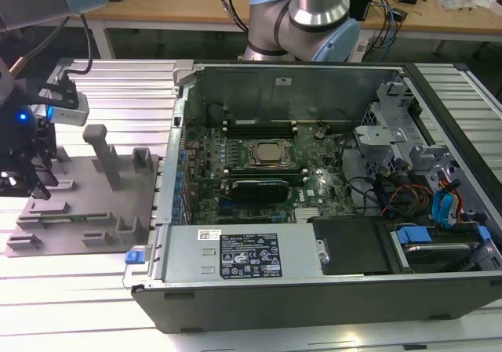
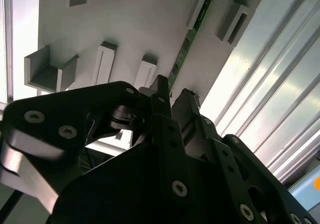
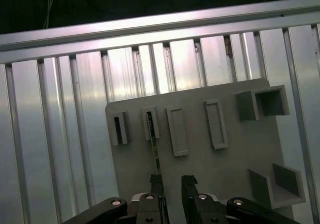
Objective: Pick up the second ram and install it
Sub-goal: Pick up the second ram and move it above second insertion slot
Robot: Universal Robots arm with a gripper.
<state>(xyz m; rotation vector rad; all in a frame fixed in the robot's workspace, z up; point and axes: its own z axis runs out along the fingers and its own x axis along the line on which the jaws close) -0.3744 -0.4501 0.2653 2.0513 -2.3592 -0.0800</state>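
- One gripper hangs at the exterior view's left, over a gray fixture plate that lies on the ribbed aluminium table.
- Two black fingers stand apart with a free gap between them, and they hold nothing.
- Under them, the second ram stands on its thin edge in the slots of the plate, in line with the gripper.
- In both wrist views the near end of the stick reaches one fingertip, not the middle of the gap. I cannot tell if it touches that fingertip.
- Further to the exterior view's right, well apart from the gripper, sits the open computer case with the motherboard and the CPU socket.
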